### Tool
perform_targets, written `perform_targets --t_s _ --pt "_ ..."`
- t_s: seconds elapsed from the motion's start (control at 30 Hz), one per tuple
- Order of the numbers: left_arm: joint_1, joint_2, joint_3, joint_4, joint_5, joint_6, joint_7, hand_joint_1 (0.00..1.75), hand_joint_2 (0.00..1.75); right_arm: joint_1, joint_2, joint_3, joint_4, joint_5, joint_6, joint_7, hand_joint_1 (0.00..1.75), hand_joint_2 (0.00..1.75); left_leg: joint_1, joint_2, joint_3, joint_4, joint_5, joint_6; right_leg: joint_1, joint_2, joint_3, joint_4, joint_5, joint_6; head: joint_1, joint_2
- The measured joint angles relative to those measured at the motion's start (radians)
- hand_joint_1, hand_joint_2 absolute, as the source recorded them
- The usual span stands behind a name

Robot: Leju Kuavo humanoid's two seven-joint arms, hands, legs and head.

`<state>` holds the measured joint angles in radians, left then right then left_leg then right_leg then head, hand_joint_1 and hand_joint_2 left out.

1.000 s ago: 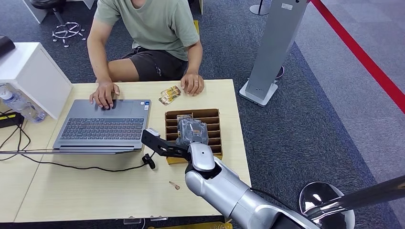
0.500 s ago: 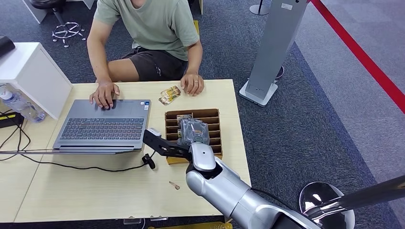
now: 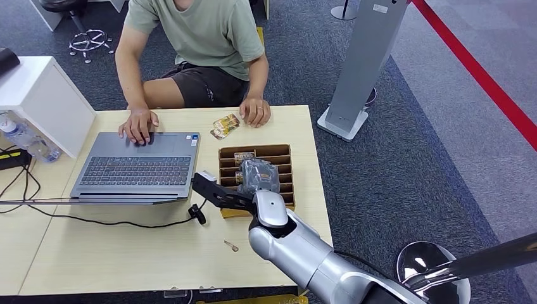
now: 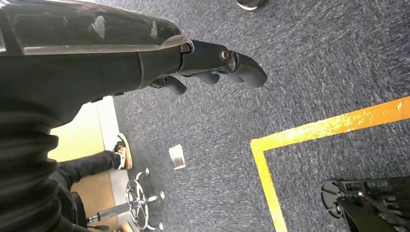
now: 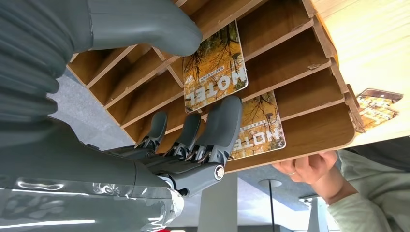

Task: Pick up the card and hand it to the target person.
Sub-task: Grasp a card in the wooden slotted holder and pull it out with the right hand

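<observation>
Nearest, the right arm (image 3: 297,250) rises from the lower edge of the head view and reaches forward over the light wooden table (image 3: 120,253), ending at the right hand (image 3: 258,176) above the slotted wooden card rack (image 3: 288,174). From the right wrist view, that hand (image 5: 193,130) has its thumb on one side and its dark fingers (image 5: 220,128) on the other side of a yellow hotel card (image 5: 215,67) standing in a slot of the rack (image 5: 309,63); the card sits between thumb and fingers, but whether it is actually pinched cannot be told (contact at the thumb tip is not clear). A second hotel card (image 5: 261,125) stands two slots over, just beyond the fingertips. The left hand (image 4: 212,65) hangs over dark carpet, fingers curled loosely inward with nothing in them. On the table beside the rack lie a black cable (image 3: 95,220) and an open grey laptop (image 3: 136,168). Farther on, two more cards (image 3: 225,125) lie flat on the table near its far edge, just beside the hand (image 3: 256,112) of a seated person (image 3: 202,38) in a green shirt, whose other hand (image 3: 139,125) rests on the laptop. A white box (image 3: 44,95) stands at the table's left end, and a grey stand (image 3: 364,63) rises from the carpet beyond the right end.
</observation>
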<state>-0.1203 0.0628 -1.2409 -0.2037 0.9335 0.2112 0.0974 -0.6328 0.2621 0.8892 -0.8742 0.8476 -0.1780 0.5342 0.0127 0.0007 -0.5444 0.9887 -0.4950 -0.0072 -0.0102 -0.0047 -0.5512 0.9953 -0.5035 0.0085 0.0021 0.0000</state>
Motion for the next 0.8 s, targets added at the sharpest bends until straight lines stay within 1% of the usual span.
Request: perform_targets --t_s 0.37,0.47,0.6,0.63,0.8 --pt "0.0 -0.002 0.0 0.0 0.0 0.0 0.002 0.0 1.75 0.006 -0.002 0.0 0.007 -0.004 -0.001 -0.001 0.84 1.75 0.0 0.0 0.0 0.0 0.0 0.0 0.0 0.0 0.0 0.0 0.0 0.0 0.0 0.0" --pt "0.0 -0.003 0.0 0.0 0.0 0.0 0.002 0.0 1.75 0.006 -0.004 0.0 0.008 -0.004 -0.001 -0.001 0.95 1.75 0.0 0.0 0.0 0.0 0.0 0.0 0.0 0.0 0.0 0.0 0.0 0.0 0.0 0.0" --pt "0.0 -0.004 0.0 0.0 -0.002 0.0 0.002 0.0 1.75 0.007 -0.007 0.0 0.009 -0.005 -0.001 -0.001 1.23 1.75 0.0 0.0 0.0 0.0 0.0 0.0 0.0 0.0 0.0 0.0 0.0 0.0 0.0 0.0" --pt "0.0 -0.004 0.0 0.0 -0.002 0.0 0.002 0.0 1.75 0.007 -0.007 0.0 0.009 -0.006 -0.001 -0.001 1.27 1.75 0.0 0.0 0.0 0.0 0.0 0.0 0.0 0.0 0.0 0.0 0.0 0.0 0.0 0.0" --pt "0.0 -0.004 0.0 0.0 -0.002 -0.001 0.002 0.0 1.75 0.007 -0.009 0.0 0.009 -0.007 0.0 -0.001 1.33 1.75 0.0 0.0 0.0 0.0 0.0 0.0 0.0 0.0 0.0 0.0 0.0 0.0 0.0 0.0"
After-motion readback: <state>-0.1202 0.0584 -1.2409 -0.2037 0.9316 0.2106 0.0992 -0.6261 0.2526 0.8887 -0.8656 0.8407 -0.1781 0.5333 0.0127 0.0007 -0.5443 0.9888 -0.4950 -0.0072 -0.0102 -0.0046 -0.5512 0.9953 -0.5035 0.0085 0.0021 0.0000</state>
